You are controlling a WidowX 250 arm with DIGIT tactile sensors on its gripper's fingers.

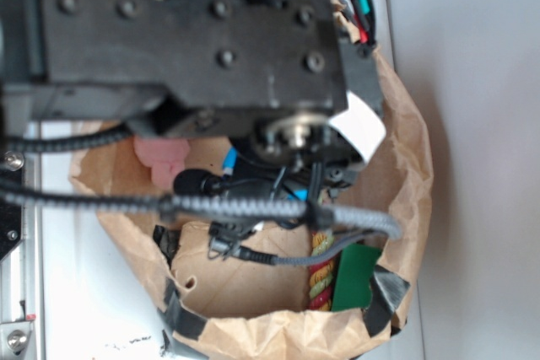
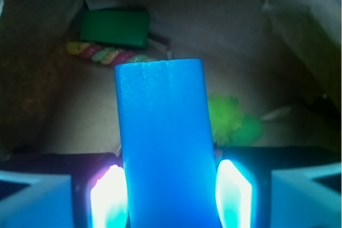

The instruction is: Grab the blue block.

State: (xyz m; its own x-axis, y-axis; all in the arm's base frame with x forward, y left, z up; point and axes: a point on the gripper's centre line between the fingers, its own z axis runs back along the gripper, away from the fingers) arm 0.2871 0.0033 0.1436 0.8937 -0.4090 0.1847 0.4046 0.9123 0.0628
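Everything sits inside a crumpled brown paper bag [image 1: 405, 158], its rim rolled down and patched with dark tape at the near corners. The bag rests on a pale metal surface [image 1: 67, 292] beside a plain light wall [image 1: 481, 124]. In the exterior view the black arm [image 1: 186, 40] fills the upper half and blocks most of the bag's interior. Braided cables cross in front of it, so the gripper itself cannot be made out there.

Below the arm, a dark green block [image 1: 356, 277] lies on the bag floor beside a twisted, multicoloured rope [image 1: 321, 271]. A pink soft toy [image 1: 162, 158] shows only in part behind the cables. A sliver of bright blue peeks out under the wrist.

The wrist view is dim and washed in blue glare. There the blue block [image 2: 163, 148] stands between the two fingers of the gripper [image 2: 171, 196], its long sides right up against the glowing pads [image 2: 109, 196]. The jaws are closed onto it. Its top end points away from the camera, toward the green block and the rope at the far side of the bag. A fuzzy lime-green thing [image 2: 232, 121] lies just to the block's right, too blurred to identify.
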